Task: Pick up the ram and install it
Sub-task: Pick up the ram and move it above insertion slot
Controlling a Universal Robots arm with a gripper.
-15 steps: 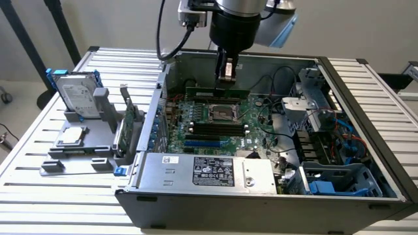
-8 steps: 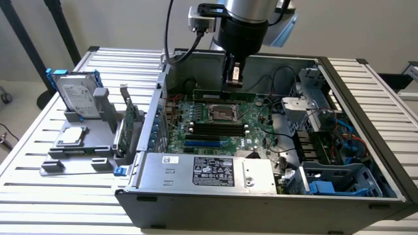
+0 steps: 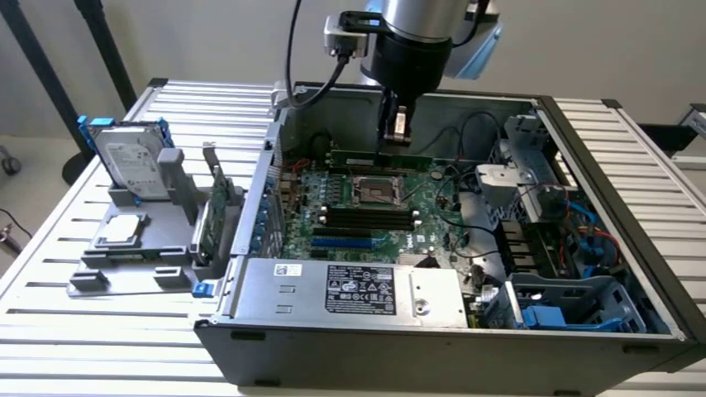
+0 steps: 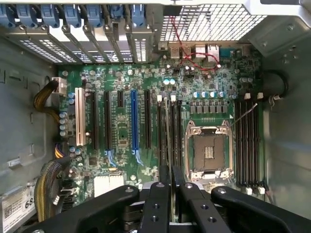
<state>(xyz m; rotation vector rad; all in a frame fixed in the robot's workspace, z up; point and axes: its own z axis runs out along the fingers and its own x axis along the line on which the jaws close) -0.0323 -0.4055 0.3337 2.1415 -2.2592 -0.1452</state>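
Observation:
The ram [image 3: 369,158] is a thin green stick held level, just above the far part of the motherboard [image 3: 331,236] inside the open computer case. My gripper [image 3: 398,136] comes down from above and is shut on the ram's middle. In the wrist view the ram [image 4: 168,136] shows edge-on as a thin pale line running out from between the black fingers [image 4: 159,194]. It lies over the black memory slots [image 4: 175,136] beside the CPU socket [image 4: 208,150]. More memory slots [image 4: 247,141] lie on the socket's other side.
At the exterior view's left, a grey fixture [image 3: 138,265] holds a silver hard drive [image 3: 131,165], a processor chip [image 3: 119,230] and an upright green expansion card [image 3: 221,207]. Inside the case are a power supply [image 3: 353,289], cables and a blue drive cage [image 3: 568,306].

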